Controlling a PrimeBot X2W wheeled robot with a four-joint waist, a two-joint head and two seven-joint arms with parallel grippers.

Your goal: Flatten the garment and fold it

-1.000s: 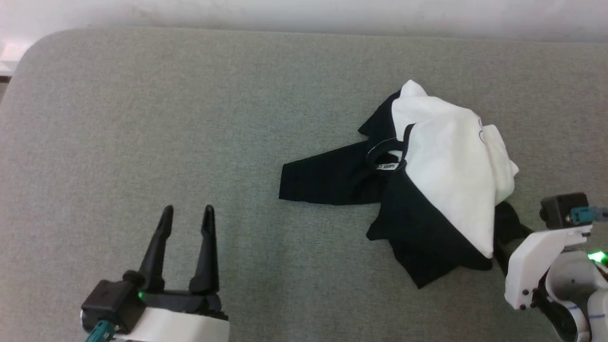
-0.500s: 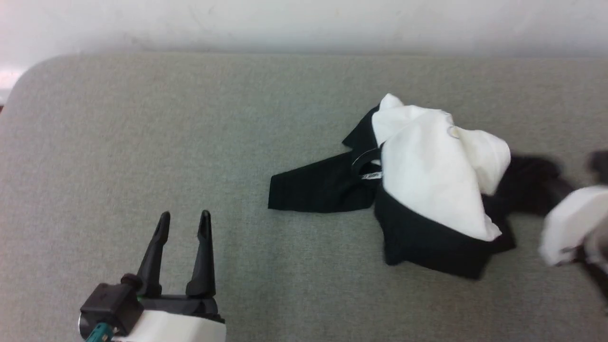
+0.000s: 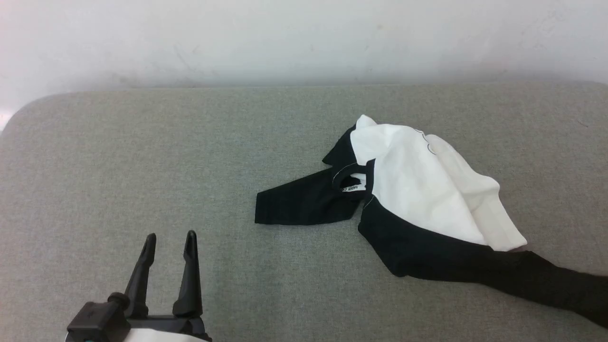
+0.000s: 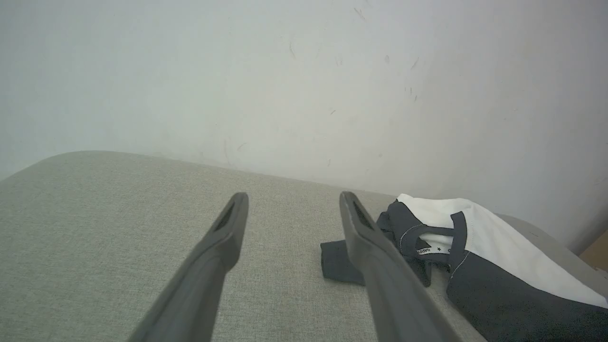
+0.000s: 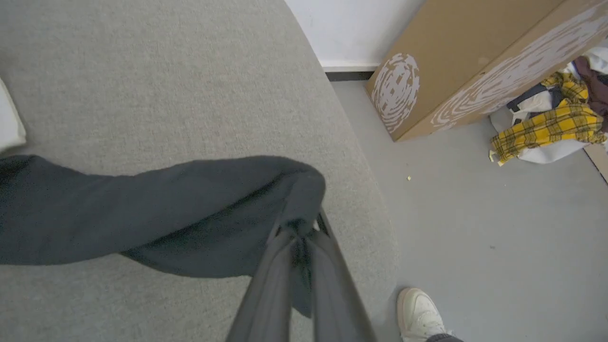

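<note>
The garment [image 3: 418, 190] lies crumpled right of centre on the grey table, white body bunched on top, one black sleeve [image 3: 299, 202] spread flat to the left. Its other black sleeve [image 3: 522, 275] is stretched toward the lower right edge of the head view. In the right wrist view my right gripper [image 5: 299, 228] is shut on the end of that black sleeve [image 5: 142, 213], near the table's rounded corner. My left gripper [image 3: 168, 237] stands open at the lower left, empty, well left of the garment [image 4: 479, 237]; its fingers [image 4: 223, 237] frame bare cloth in the left wrist view.
The grey padded table [image 3: 142, 166] meets a white wall [image 3: 285, 38] at the back. Beyond its right corner [image 5: 375, 204] is grey floor with a cardboard box [image 5: 465, 61], a heap of clothes [image 5: 551, 123] and a person's white shoe [image 5: 420, 313].
The right gripper shut on the black sleeve and pulled it out to the right, leaving the head view. The head camera tilted up, so the table shifted down. The left gripper stayed open.
</note>
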